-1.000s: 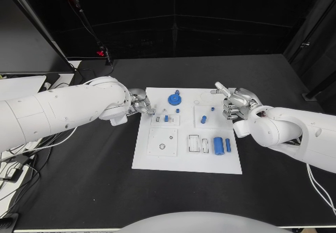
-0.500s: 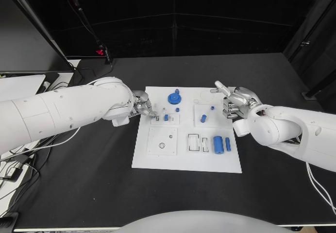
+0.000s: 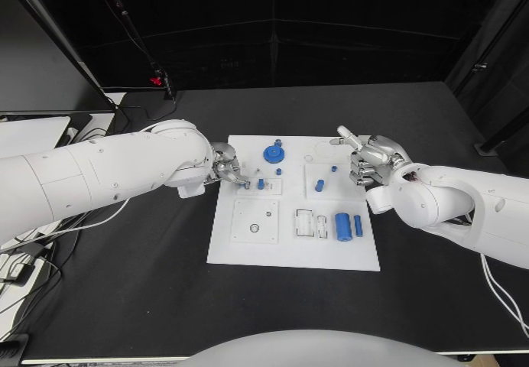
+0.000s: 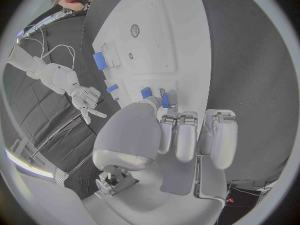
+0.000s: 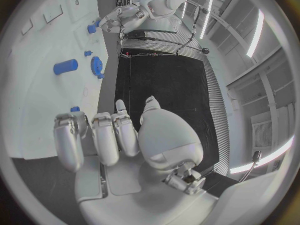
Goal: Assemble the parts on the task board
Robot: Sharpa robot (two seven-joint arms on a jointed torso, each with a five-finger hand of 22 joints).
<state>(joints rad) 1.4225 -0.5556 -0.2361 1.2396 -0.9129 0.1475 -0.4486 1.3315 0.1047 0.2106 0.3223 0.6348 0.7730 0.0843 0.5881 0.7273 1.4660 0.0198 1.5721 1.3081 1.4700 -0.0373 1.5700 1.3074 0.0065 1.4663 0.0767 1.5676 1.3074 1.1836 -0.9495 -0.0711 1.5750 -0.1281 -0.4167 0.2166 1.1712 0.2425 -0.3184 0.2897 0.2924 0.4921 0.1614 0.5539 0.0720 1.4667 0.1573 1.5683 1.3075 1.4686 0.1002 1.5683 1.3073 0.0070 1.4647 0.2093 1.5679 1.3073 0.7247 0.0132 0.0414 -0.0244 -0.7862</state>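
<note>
The white task board [image 3: 251,252] lies mid-table. My left hand [image 3: 228,170] is at its left edge, fingers curled [image 4: 186,140]. Thumb and a fingertip pinch a small blue part [image 3: 260,183] [image 4: 165,101] standing in the board. My right hand [image 3: 371,164] hovers at the board's right edge with fingers curled [image 5: 103,135] and nothing in them; one finger points away. A blue gear [image 3: 272,156], a blue peg [image 3: 319,185] and two blue cylinders [image 3: 344,228] sit on the board.
The black table [image 3: 132,290] surrounds the board. A tiny blue piece [image 3: 279,172] stands just below the gear. White cables [image 3: 44,229] trail along the table's left edge.
My left hand has crept right along the board's edge until its fingertips reach the small blue part. The right hand has hardly moved.
</note>
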